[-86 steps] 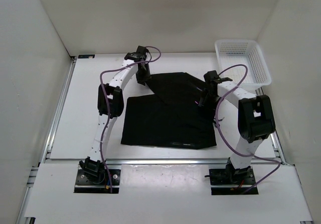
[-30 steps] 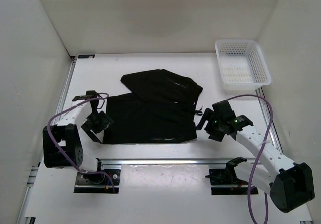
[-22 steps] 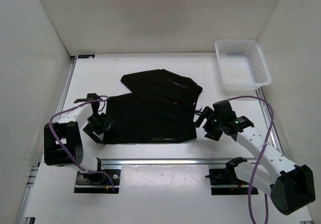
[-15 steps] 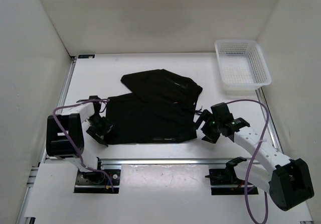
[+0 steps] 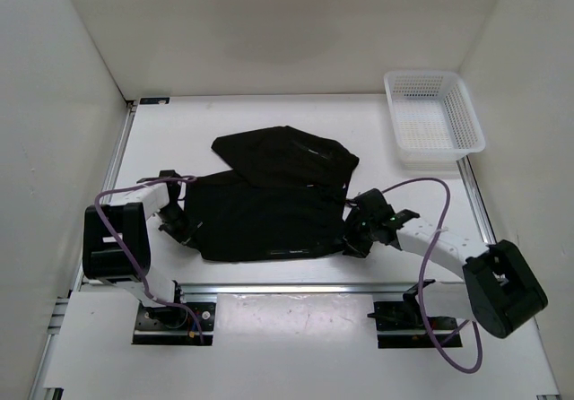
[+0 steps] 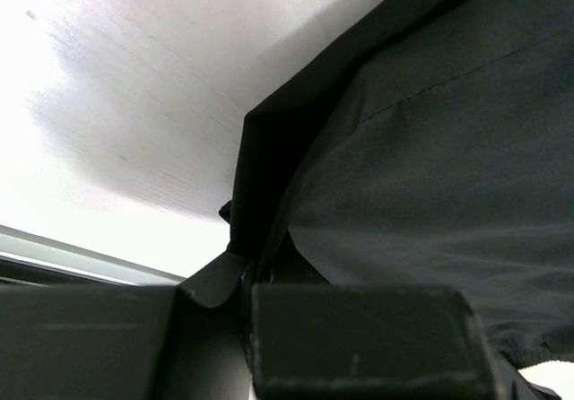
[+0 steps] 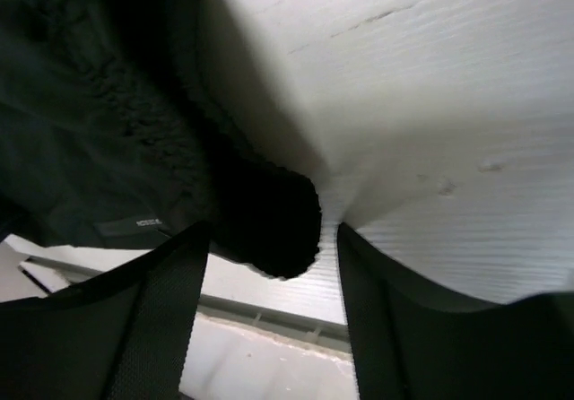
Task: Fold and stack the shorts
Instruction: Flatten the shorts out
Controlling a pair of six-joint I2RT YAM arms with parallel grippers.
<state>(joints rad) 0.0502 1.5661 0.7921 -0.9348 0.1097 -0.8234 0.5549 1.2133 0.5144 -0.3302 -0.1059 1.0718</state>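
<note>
Two black shorts lie on the white table. One [image 5: 269, 216] is spread flat near the front edge; the other [image 5: 287, 153] lies bunched behind it, overlapping its far side. My left gripper [image 5: 182, 227] is at the flat shorts' left edge. In the left wrist view its jaws [image 6: 244, 279] are pinched together on a fold of black fabric [image 6: 430, 149]. My right gripper [image 5: 352, 239] is at the flat shorts' near right corner. In the right wrist view it [image 7: 273, 230] is open, with the dark corner of the shorts [image 7: 108, 104] between its fingers.
A white mesh basket [image 5: 433, 117] stands at the back right corner of the table, with nothing in it. A metal rail [image 5: 296, 285] runs along the table's front edge just below both grippers. White walls enclose the table on three sides.
Both arms came from the far side to the near side. In the last second both grippers closed in on the front shorts' side edges; the left edge has shifted slightly.
</note>
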